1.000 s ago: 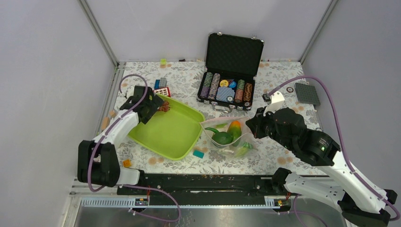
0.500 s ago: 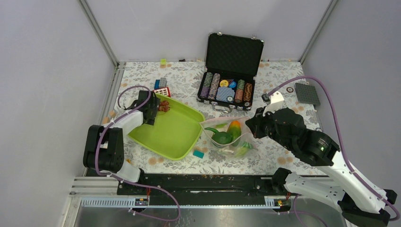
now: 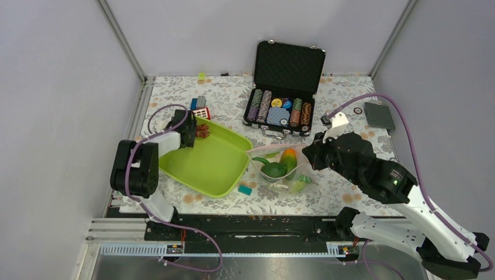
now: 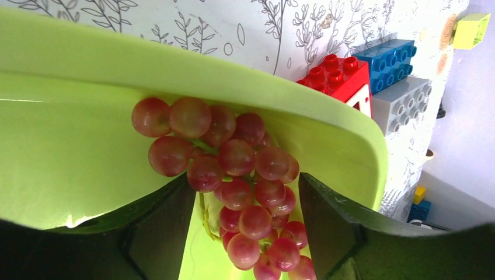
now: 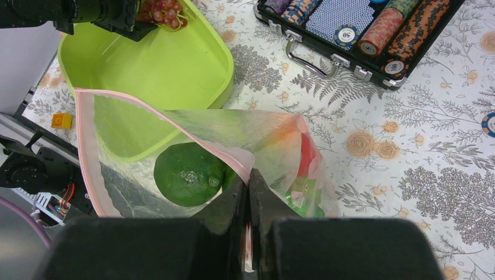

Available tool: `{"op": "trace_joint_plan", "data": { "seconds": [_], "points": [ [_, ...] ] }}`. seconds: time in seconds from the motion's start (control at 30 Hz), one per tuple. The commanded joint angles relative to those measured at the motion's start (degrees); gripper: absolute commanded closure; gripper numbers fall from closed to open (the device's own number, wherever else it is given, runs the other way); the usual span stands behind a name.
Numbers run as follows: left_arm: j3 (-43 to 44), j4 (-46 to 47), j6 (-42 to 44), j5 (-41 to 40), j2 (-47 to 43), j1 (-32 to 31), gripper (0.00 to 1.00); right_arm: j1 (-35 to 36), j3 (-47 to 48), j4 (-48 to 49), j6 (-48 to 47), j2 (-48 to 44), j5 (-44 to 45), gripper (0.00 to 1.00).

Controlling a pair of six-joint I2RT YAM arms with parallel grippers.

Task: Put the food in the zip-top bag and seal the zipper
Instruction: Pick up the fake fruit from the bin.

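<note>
A bunch of purple-red grapes (image 4: 245, 192) lies in the far corner of the lime-green tray (image 4: 70, 146). My left gripper (image 4: 245, 181) is open, its black fingers flanking the bunch closely on both sides; from above it sits at the tray's far left corner (image 3: 192, 129) beside the grapes (image 3: 202, 132). The zip-top bag (image 3: 280, 169) lies right of the tray, holding a dark green fruit (image 5: 188, 174) and an orange fruit (image 3: 289, 157). My right gripper (image 5: 249, 175) is shut on the pink zipper (image 5: 192, 137), holding the mouth up and open.
An open black case of poker chips (image 3: 283, 93) stands behind the bag. Red, blue and grey building blocks (image 4: 338, 73) sit just past the tray's far rim. A teal block (image 3: 245, 189) lies by the tray's near edge, a grey baseplate (image 3: 379, 115) at far right.
The left arm has folded back and down at the tray's corner, and its jaws have narrowed around the grapes. The right gripper and the bag have stayed put.
</note>
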Motion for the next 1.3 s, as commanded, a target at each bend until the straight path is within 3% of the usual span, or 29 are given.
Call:
{"op": "trace_joint_plan", "data": {
  "seconds": [0.0,0.3,0.5,0.8,1.07,1.27],
  "points": [
    [0.32,1.68,-3.21,0.34,1.90,0.28,0.37,-0.36,-0.26,3.76,-0.98,-0.62,2.08,0.98],
    [0.94,3.15,-2.55,2.03,2.82,0.28,0.65,-0.36,-0.40,3.81,-0.62,-1.20,2.10,0.99],
    [0.92,3.45,-1.98,3.21,2.60,0.29,1.00,-0.35,-0.78,4.14,-0.49,-2.33,2.40,1.00],
    [-2.34,3.57,1.59,3.71,-4.33,0.29,1.00,-0.35,-0.78,4.15,0.00,-2.62,1.76,1.00],
    [-10.63,4.97,6.46,3.29,-21.65,-0.48,1.00,-0.35,-0.51,3.62,1.27,-2.10,0.47,1.00],
    [-11.66,2.72,13.47,4.06,-32.51,-2.19,1.00,-0.35,0.58,2.18,2.65,-0.73,-0.03,1.00]
  ]
}}
